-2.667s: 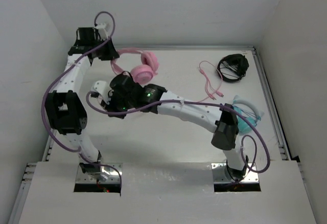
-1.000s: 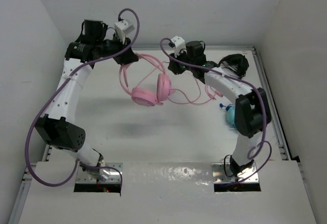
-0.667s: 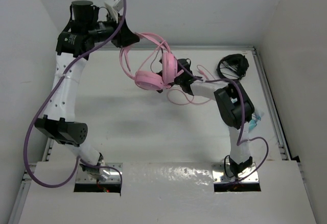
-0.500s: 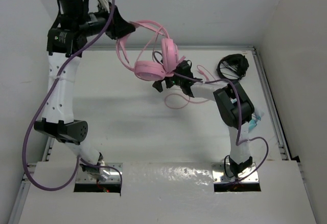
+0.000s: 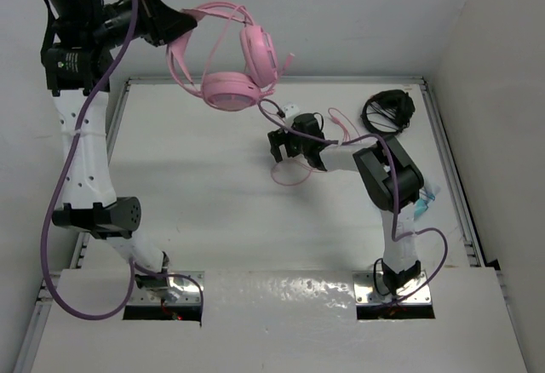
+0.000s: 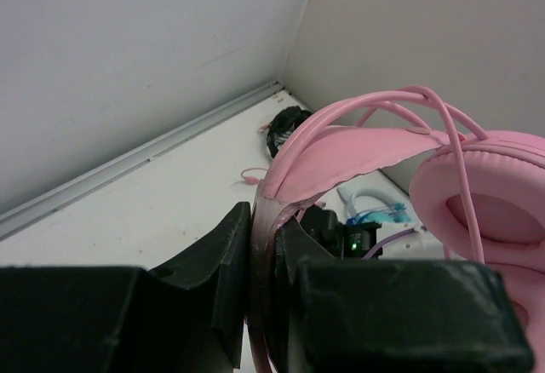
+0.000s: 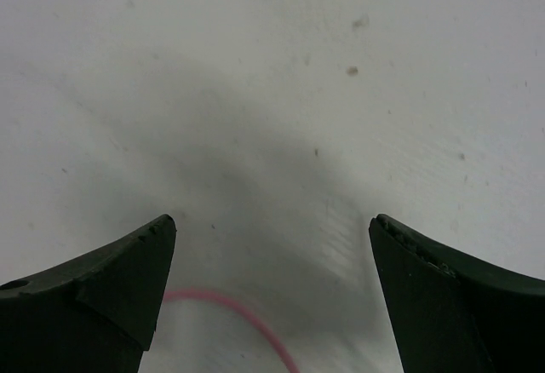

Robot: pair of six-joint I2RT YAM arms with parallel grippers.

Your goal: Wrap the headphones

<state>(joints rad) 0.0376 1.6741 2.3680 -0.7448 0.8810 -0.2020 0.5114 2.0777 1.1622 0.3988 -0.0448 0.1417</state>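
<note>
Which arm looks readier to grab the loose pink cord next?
The right. Its gripper hangs open close over the thin pink cable lying on the white table. The left gripper is busy: it is shut on the headband of the pink over-ear headphones, holding them high.

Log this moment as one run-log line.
left gripper: shut on headphones headband, held high above table | right gripper: open, low over table, cable beneath | wrap: unfinished, cable trailing
</note>
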